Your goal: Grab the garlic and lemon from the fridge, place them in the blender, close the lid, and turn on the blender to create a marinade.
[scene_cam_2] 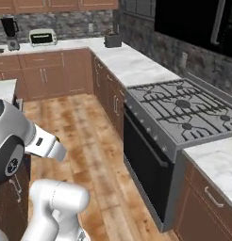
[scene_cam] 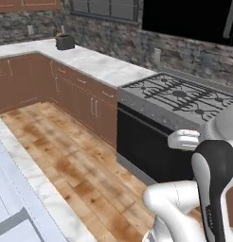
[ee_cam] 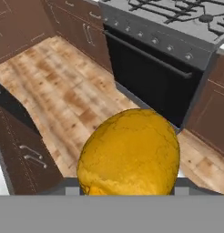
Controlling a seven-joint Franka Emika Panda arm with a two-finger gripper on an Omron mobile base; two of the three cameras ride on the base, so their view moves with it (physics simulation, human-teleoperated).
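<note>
One fruit: lemon (ee_cam: pixel 129 152), yellow-orange, rough skin, sits at the bottom centre of the hand view, right at the fingers; its lower edge is cut off.
Gripper: jaws part-open around the lemon, holding it; fingertips themselves hidden behind the fruit, so contact points are hard to make out.
Arm pose: white links folded low and close to the base; in the left base view a dark-jointed link (scene_cam: pixel 214 189) stands upright at the near right with a white elbow below it; in the right base view a dark joint (scene_cam_2: pixel 9 150) sits at the near left with a white link running right from it.
Hand aim: camera looks down and forward over the wood floor (ee_cam: pixel 63 91) toward the oven.
Oven: black door (ee_cam: pixel 148 82) under a grey gas stove (scene_cam_2: pixel 184 110), on the right; far right part cropped in the left base view.
Blender: black jar on grey base (scene_cam_2: pixel 11 32), far left on the back counter, well apart from the arm; small, dial not readable.
Toaster oven: cream (scene_cam_2: pixel 42 37), just right of the blender.
Toaster: dark box (scene_cam: pixel 65 42) on the far counter corner.
Counter: white marble (scene_cam_2: pixel 132 63) over brown cabinets, running from the far wall to the stove.
Near-left cabinet: dark brown drawers with handles (ee_cam: pixel 22 154) in the hand view, partly cropped.
Lid: cannot make out.
</note>
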